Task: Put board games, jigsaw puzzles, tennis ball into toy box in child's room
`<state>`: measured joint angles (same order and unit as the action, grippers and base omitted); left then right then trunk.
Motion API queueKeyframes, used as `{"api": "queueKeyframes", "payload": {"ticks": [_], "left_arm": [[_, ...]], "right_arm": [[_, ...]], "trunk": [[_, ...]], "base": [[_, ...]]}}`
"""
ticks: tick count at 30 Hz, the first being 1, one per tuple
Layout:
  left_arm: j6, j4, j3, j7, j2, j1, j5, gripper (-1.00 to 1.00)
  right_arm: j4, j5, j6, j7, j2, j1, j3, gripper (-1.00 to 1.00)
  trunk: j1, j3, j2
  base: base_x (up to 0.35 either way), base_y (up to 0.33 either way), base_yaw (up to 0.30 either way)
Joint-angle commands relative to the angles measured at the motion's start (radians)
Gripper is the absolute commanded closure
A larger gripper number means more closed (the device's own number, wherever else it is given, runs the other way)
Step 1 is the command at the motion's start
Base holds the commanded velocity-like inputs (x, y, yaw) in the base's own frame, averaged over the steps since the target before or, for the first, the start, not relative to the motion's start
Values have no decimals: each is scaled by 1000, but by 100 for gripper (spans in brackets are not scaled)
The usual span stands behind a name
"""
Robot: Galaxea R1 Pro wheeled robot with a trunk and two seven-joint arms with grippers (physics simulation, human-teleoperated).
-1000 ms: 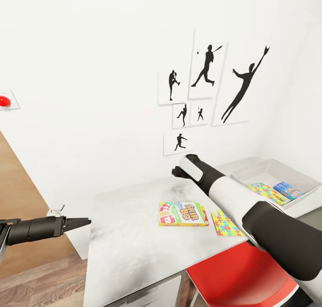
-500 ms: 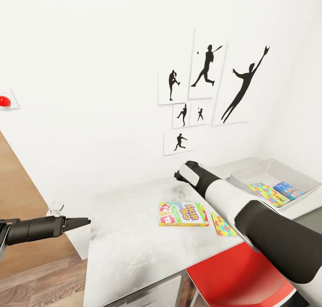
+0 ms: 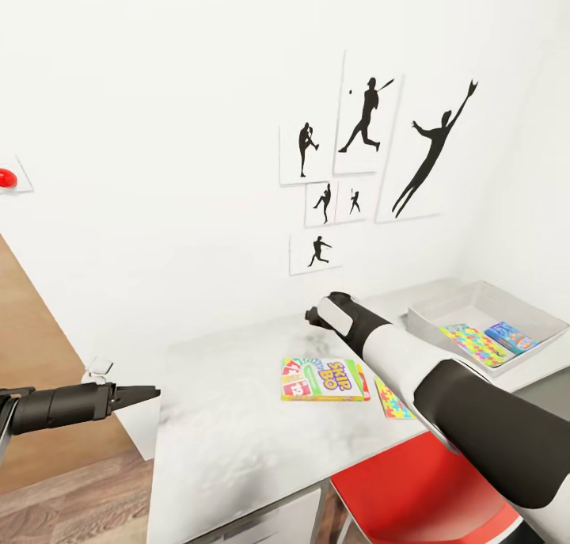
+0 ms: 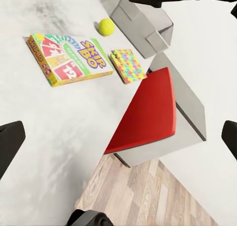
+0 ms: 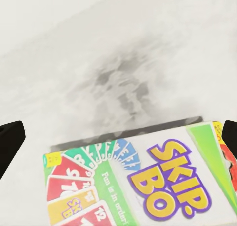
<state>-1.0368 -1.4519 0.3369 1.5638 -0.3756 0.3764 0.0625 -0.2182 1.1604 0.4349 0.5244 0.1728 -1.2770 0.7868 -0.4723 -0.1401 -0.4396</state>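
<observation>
We see the SKIP-BO board game (image 3: 324,379) lying flat on the table (image 3: 237,417), long axis along its front edge, a jigsaw puzzle (image 3: 393,401) beside it, the toy box (image 3: 483,306) holding another puzzle (image 3: 475,344) and a blue game (image 3: 511,336), the left wrist view revealing the tennis ball (image 4: 105,26), the left gripper (image 3: 141,393) with fingers spread apart and the right gripper's (image 5: 118,137) too.

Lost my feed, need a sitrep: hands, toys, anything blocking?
Left hand open, idle off the table. Right hand open over SKIP-BO. Puzzle and ball still out; one puzzle and blue game in box. Nothing blocking.
</observation>
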Motion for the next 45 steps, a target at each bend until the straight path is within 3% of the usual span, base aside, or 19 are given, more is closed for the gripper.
{"api": "queueKeyframes", "payload": {"ticks": [1, 6, 26, 29, 31, 33, 35, 38, 45], "left_arm": [[-10, -1, 1, 7, 0, 1, 7, -100], [-10, -1, 1, 7, 0, 1, 7, -100], [-10, -4, 1, 7, -1, 1, 7, -100], [-10, -7, 0, 7, -15, 1, 4, -100], [-10, -7, -1, 7, -31, 1, -15, -100], [-10, -8, -2, 7, -49, 1, -57, -100], [-10, -8, -4, 7, -85, 0, -130, -100], [-10, -8, -4, 7, -120, -16, -178, -100], [-10, -8, -4, 7, -136, -28, -207, -100]], "right_arm": [[-1, 5, 4, 5, 0, -1, 7, -100], [-1, 5, 3, 4, -1, -1, 6, -100], [31, 7, -2, 8, -4, -1, 6, -100], [38, 6, -9, 8, -4, -1, 6, -100], [40, 6, -11, 8, -5, -1, 6, -100], [41, 6, -12, 8, -5, -1, 6, -100], [41, 6, -13, 8, -5, -1, 6, -100], [42, 6, -13, 8, -4, -1, 6, -100], [42, 6, -13, 9, -4, -1, 6, -100]], "trunk": [[-1, -2, -2], [-1, -2, -2], [-77, -65, -142], [-89, -74, -163], [-97, -81, -177], [-104, -87, -191], [-112, -93, -205], [-123, -103, -226], [-150, -124, -275]], "base": [[0, 0, 0], [0, 0, 0], [0, 0, 0], [0, 0, 0], [0, 0, 0], [0, 0, 0], [0, 0, 0], [0, 0, 0], [0, 0, 0]]}}
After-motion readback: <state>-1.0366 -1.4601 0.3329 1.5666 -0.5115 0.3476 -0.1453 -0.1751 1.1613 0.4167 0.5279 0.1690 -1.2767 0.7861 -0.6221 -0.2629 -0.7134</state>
